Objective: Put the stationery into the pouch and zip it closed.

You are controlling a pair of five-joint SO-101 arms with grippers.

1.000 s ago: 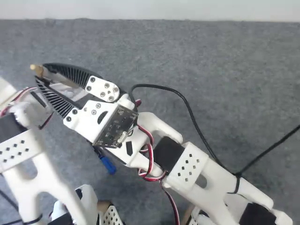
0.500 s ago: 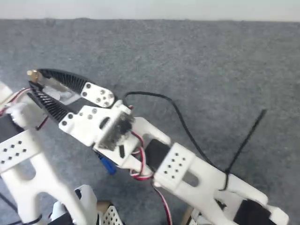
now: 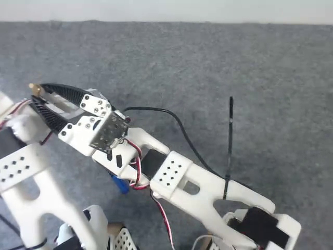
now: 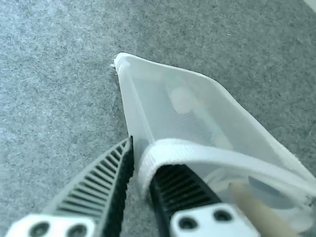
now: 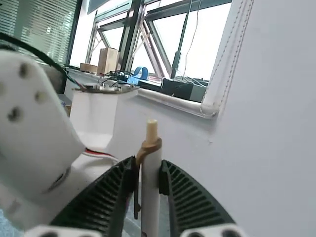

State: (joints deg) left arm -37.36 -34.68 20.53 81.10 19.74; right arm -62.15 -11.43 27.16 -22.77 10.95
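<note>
My left gripper is shut on the white rim of the mesh pouch, which is held above the grey carpet with pale items showing dimly inside. A beige rod end sits at the pouch's mouth. My right gripper is shut on a white pencil with a gold ferrule and tan eraser pointing up past the fingertips. In the high view the right gripper hangs at the far left with the pencil sticking out, above the left arm.
A small blue object lies on the carpet under the right arm. A black cable loops off that arm, and a cable tie stands up from it. Open grey carpet spreads to the right and back.
The right arm has swung left. Its gripper and pencil have shifted a little left and toward the near side. The cable tie on the arm has swung from lying to standing upright.
</note>
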